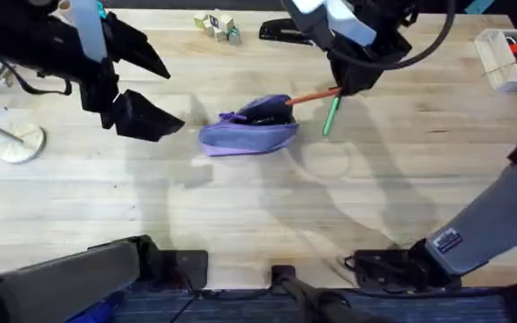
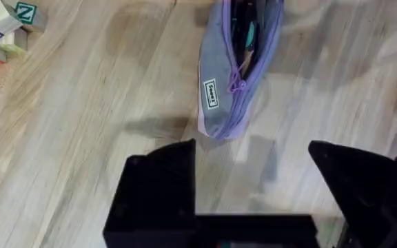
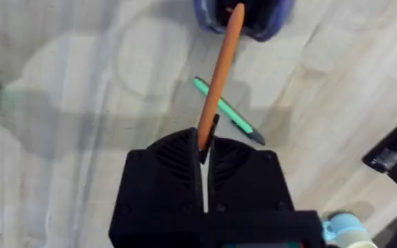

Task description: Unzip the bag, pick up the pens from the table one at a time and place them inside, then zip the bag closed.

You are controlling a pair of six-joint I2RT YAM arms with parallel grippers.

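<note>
The lavender bag [image 1: 248, 133] lies on the table [image 1: 267, 215] near its middle, zipper open, dark inside; the left wrist view shows its opening [image 2: 243, 41] and grey side panel. My right gripper [image 1: 346, 88] is shut on the orange pen [image 1: 311, 96], whose free end points into the bag's mouth [image 3: 243, 17]. In the right wrist view that pen [image 3: 220, 72] rises from between my fingers [image 3: 205, 148]. The green pen [image 1: 330, 116] lies on the wood just right of the bag, also seen under the orange one [image 3: 227, 110]. My left gripper [image 1: 146, 90] hovers open left of the bag.
A black stapler [image 1: 285, 34] and small letter blocks [image 1: 219, 25] sit at the far edge. A white box with red markers [image 1: 510, 56] stands at the far right. A round white base [image 1: 18, 142] is at the left. Bare wood stretches in front of the bag.
</note>
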